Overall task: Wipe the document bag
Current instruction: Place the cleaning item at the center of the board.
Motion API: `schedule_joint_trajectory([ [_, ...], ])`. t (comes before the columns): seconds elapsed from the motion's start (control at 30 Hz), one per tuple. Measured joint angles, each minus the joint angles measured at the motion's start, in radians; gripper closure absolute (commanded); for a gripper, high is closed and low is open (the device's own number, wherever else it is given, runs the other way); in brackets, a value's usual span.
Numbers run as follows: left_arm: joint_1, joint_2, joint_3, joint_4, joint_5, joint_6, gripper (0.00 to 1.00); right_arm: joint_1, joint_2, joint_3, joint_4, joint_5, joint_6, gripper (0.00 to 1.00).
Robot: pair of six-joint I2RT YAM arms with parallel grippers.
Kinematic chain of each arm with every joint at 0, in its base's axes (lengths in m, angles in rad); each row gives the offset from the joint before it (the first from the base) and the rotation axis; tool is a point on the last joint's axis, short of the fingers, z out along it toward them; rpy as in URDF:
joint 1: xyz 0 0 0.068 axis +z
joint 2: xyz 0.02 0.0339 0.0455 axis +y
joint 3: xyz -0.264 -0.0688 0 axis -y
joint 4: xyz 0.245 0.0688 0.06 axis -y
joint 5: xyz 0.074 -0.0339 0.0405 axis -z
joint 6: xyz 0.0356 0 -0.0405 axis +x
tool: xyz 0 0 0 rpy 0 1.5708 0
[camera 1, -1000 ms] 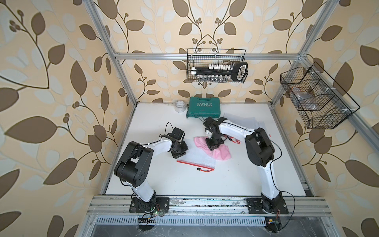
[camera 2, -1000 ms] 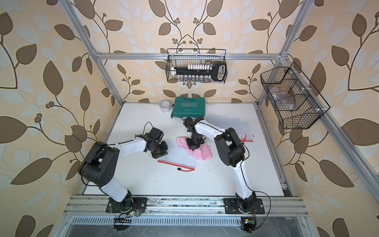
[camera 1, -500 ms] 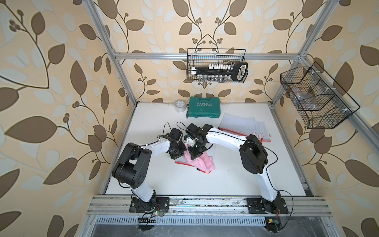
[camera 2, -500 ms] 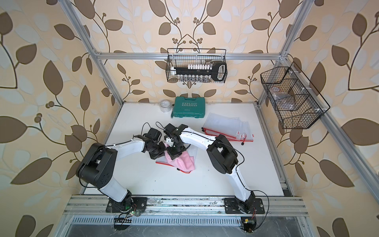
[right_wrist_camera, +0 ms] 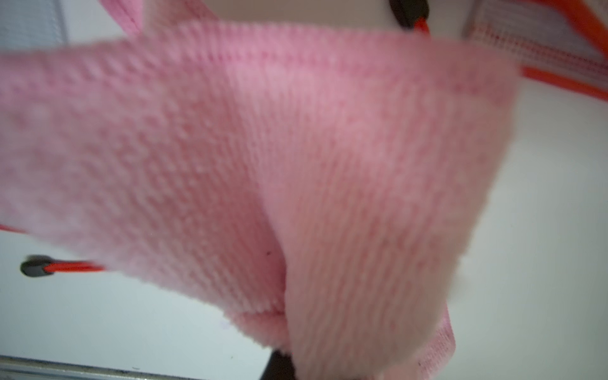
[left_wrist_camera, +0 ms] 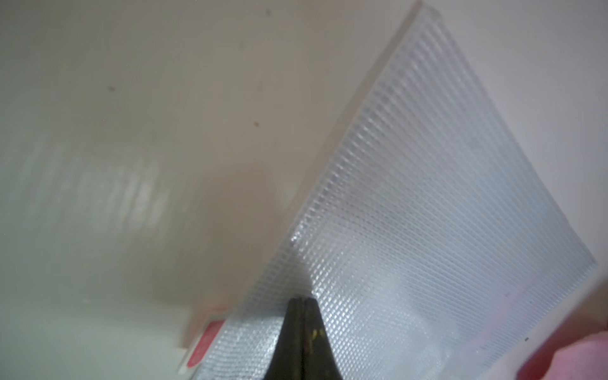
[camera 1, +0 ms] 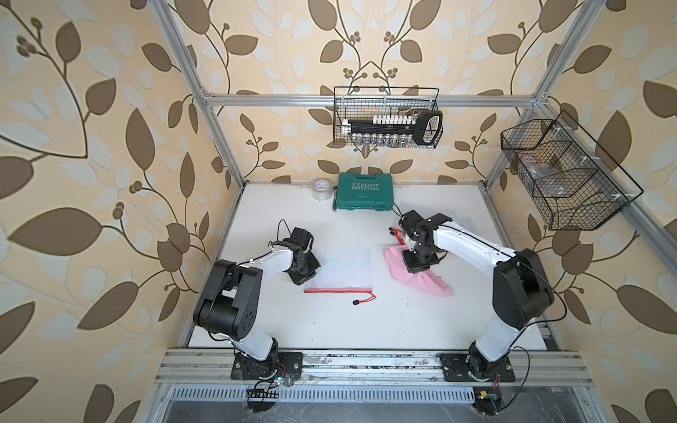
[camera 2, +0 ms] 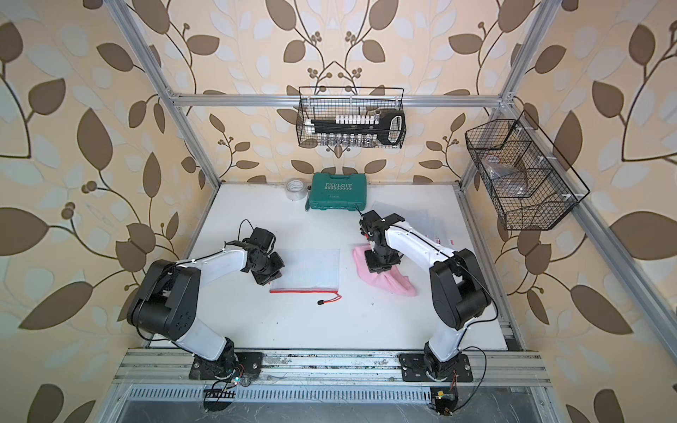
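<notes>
Pinning clear red-zippered mesh document bag point(camera 1: 339, 269) with clenched left gripper point(left_wrist_camera: 300, 301); clutching fluffy pink cloth point(camera 1: 432, 284) in right gripper point(camera 1: 417, 265), off the bag; probably mid-wipe, not finished.

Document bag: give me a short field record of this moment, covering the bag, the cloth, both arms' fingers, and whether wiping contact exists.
bag: clear mesh document bag with red zipper, flat on white table
cloth: pink terry cloth, to the bag's right, not touching it
left fingers: shut, tips resting on the bag near its edge
right fingers: shut on the cloth
wiping contact: none, cloth is off the bag
</notes>
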Motion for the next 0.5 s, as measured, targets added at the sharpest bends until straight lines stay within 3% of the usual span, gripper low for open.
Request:
schedule_joint_trajectory([
  [0.03,0.008,-0.003,0.0,-0.008,-0.007,0.001,0.94,-0.003,-0.022,-0.03,-0.002,-0.002,0.004,1.0],
  [0.07,0.013,-0.006,0.0,-0.017,-0.017,0.002,0.91,-0.007,-0.042,-0.063,0.0,-0.014,0.008,0.85],
  [0.13,0.016,-0.019,-0.002,-0.034,-0.023,0.005,0.81,-0.014,-0.057,-0.109,0.002,-0.059,0.015,0.5],
  [0.2,0.008,-0.066,-0.005,-0.054,-0.024,0.01,0.69,-0.011,-0.05,-0.131,0.009,-0.096,0.016,0.04],
  [0.37,-0.107,-0.253,0.07,-0.088,-0.008,0.029,0.6,0.004,-0.088,-0.145,0.035,-0.164,0.016,0.02],
  [0.5,-0.229,-0.281,0.149,0.019,0.103,0.043,0.6,0.003,-0.112,-0.144,0.048,-0.196,0.016,0.02],
])
